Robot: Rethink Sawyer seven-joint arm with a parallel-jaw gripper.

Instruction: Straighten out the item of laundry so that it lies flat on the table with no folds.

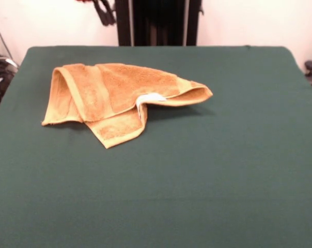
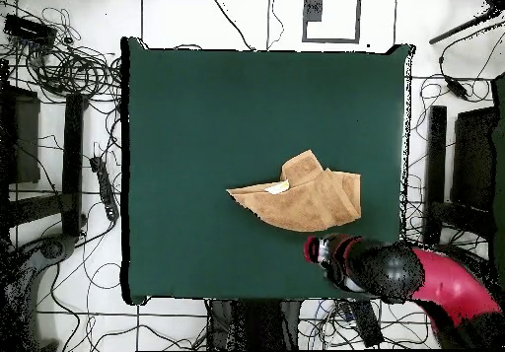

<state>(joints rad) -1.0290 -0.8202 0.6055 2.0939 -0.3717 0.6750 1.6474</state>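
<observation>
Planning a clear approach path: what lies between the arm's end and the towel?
Only bare green table; overhead view shows nothing between the end effector and towel.

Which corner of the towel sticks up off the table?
The folded tip at the hand towel's right end, front view: it arches over a shadow on the table; the other corners lie flat.

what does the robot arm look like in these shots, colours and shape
In the overhead view the arm is a thick, rounded red body with a bulbous black joint, narrowing to a black and red end section near the towel. The gripper cannot be made out there. In the front view only black and red parts show at the top edge, above the green table.
</observation>
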